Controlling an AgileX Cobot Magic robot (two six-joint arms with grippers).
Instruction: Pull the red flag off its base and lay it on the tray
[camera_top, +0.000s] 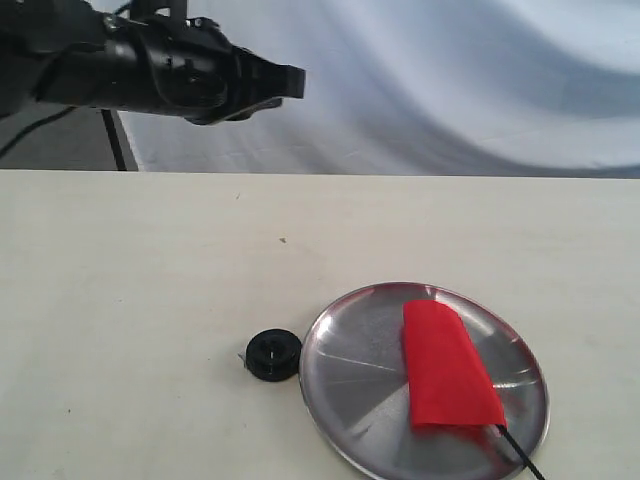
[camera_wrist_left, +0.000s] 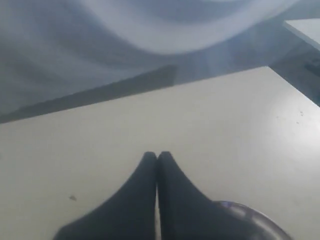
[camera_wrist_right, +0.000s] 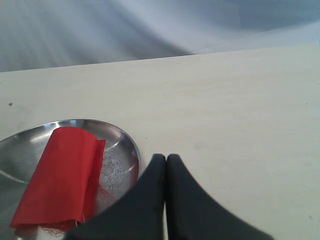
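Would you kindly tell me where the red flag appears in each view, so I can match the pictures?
Exterior view: the red flag lies flat on the tray, lower right of the picture.
Left wrist view: not in it; only a bit of the tray's rim shows beside the shut left gripper.
Right wrist view: it lies on the tray, beside the shut right gripper.
Shared landmark: the tray, seen in all three.

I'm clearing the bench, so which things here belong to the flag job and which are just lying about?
Job: red flag; tray it lies on; base beside the tray.
Just there: table; pale backdrop cloth.
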